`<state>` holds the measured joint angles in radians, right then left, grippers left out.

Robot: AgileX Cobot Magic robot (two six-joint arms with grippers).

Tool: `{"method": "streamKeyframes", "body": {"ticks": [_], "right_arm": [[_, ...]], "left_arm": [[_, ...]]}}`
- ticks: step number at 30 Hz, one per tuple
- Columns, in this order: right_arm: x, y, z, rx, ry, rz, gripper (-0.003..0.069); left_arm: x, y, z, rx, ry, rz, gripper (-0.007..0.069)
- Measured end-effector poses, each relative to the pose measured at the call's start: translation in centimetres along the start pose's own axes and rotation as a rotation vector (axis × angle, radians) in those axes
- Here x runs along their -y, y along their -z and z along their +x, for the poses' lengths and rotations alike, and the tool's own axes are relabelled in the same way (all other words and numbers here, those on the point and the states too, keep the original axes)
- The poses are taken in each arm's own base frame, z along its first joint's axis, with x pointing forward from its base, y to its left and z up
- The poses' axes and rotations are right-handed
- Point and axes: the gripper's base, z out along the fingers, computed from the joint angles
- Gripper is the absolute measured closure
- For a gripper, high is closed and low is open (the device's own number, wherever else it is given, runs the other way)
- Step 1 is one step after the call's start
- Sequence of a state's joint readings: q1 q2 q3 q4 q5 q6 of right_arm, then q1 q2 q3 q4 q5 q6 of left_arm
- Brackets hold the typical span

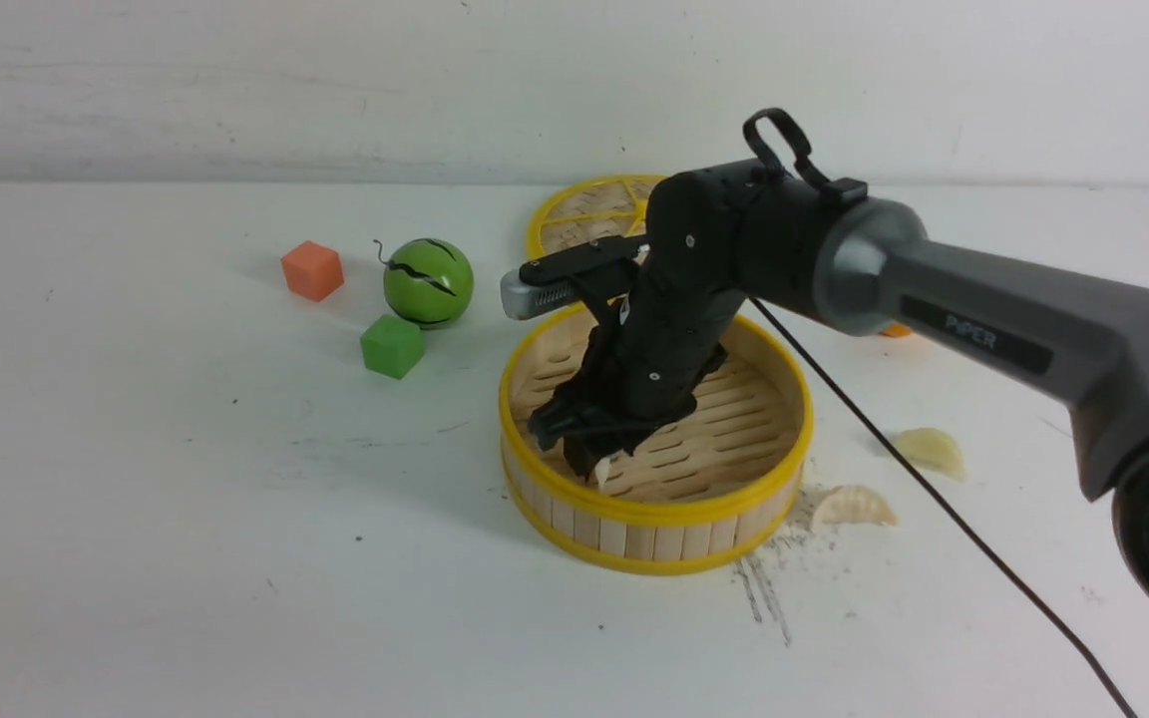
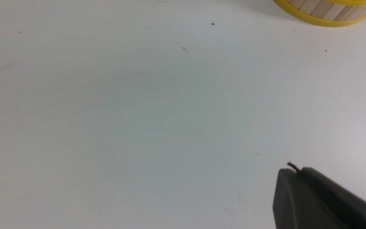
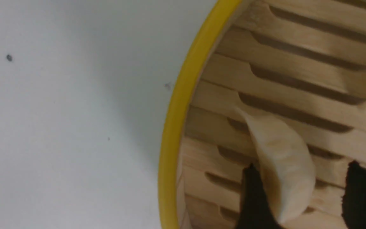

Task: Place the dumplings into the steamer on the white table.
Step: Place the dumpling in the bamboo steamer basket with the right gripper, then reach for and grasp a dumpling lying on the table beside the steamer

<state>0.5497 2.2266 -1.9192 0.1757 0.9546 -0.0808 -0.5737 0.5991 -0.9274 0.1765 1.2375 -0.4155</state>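
We see the right gripper (image 3: 302, 168) down inside the round bamboo steamer with yellow rims (image 1: 654, 514), which stands near the middle of the scuffed white table (image 1: 186, 499). Its black jaws are spread, and one pale cream pleated dumpling (image 3: 281, 159) lies on the slatted floor between them, against one jaw and clear of the other. A second cream dumpling (image 1: 854, 507) and a third dumpling (image 1: 931, 449) lie on the table just right of the steamer, while the left gripper (image 2: 292, 178) hangs above the table, apart from the steamer, dark grey jaws pressed together.
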Motion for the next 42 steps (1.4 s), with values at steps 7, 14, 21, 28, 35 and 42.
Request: {"method": "streamKeyframes", "body": {"ticks": [7,14,21,28,35,42], "right_arm": [[0.3,8.1,1.0,-0.088,0.111,0.111,0.0160],[5.8,13.5,4.6,-0.114,0.125,0.150,0.0207],[11.3,11.0,8.4,-0.136,0.223,0.088,0.0227],[12.6,5.5,8.7,-0.134,0.483,0.031,0.0227],[13.5,1.7,9.2,-0.171,0.518,0.020,0.0259],[12.9,1.8,8.9,-0.187,0.534,0.078,0.0485]], "left_arm": [[0.0,0.0,-0.1,0.011,0.001,0.003,0.0638],[0.1,0.0,-0.2,0.026,0.001,0.009,0.0636],[0.2,0.0,-0.3,0.034,0.005,0.025,0.0634],[0.3,0.0,-0.4,0.051,0.007,0.035,0.0632],[0.3,0.0,-0.4,0.050,0.007,0.037,0.0628],[0.3,0.0,-0.5,0.054,0.004,0.030,0.0624]]}}
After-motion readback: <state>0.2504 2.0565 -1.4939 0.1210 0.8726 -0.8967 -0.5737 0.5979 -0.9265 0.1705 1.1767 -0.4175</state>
